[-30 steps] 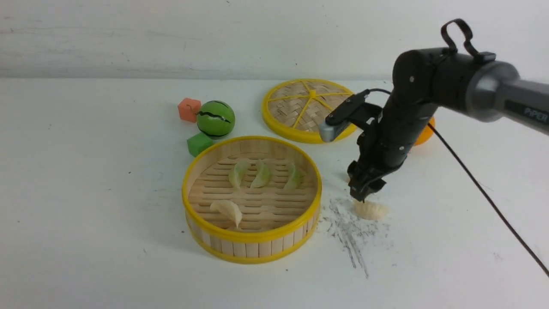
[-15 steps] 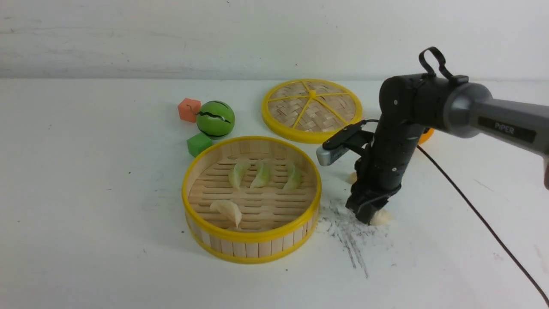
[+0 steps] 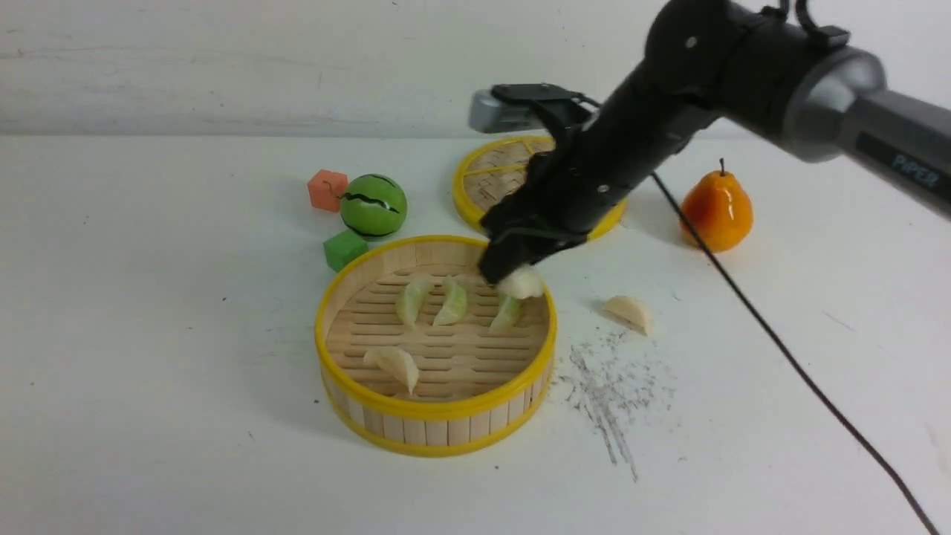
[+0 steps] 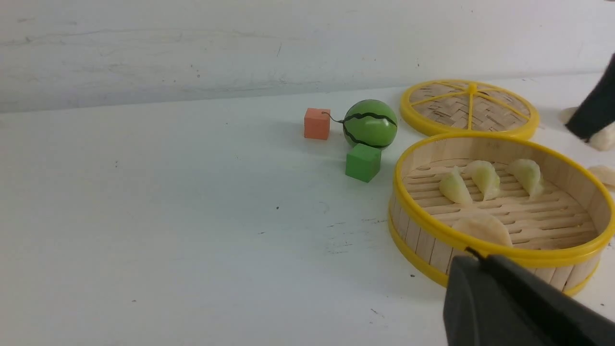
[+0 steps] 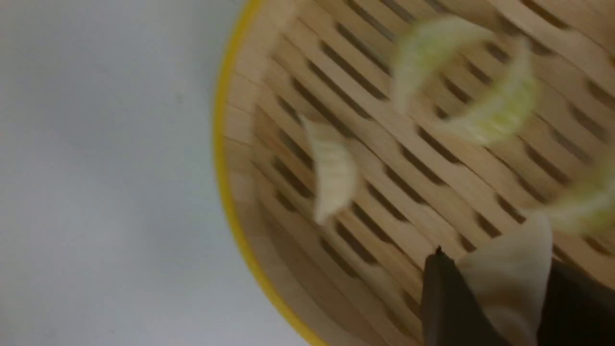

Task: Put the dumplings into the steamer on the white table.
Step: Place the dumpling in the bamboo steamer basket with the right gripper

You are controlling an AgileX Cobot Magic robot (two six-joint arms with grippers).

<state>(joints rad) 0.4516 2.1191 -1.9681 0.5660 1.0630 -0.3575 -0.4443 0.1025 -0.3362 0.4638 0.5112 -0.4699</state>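
Swinging off the table (image 3: pixel 148 371), over the steamer (image 3: pixel 438 407), pinching a soft-looking, light white dumpling (image 3: pixel 524 283) by its middle in the right gripper (image 3: pixel 507 275).

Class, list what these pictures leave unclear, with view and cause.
Lid: front view, right arm covers most.
Green dumplings: right wrist view, motion-blurred.
Left gripper: left wrist view, cut by frame edge.
Held dumpling: front view, right gripper hides its top.

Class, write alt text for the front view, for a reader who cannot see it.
The right gripper holds a cream-white pleated dumpling over the round yellow-rimmed bamboo steamer, which contains three pale green dumplings and one cream-white dumpling. Another cream-white dumpling lies on the white table right of the steamer.
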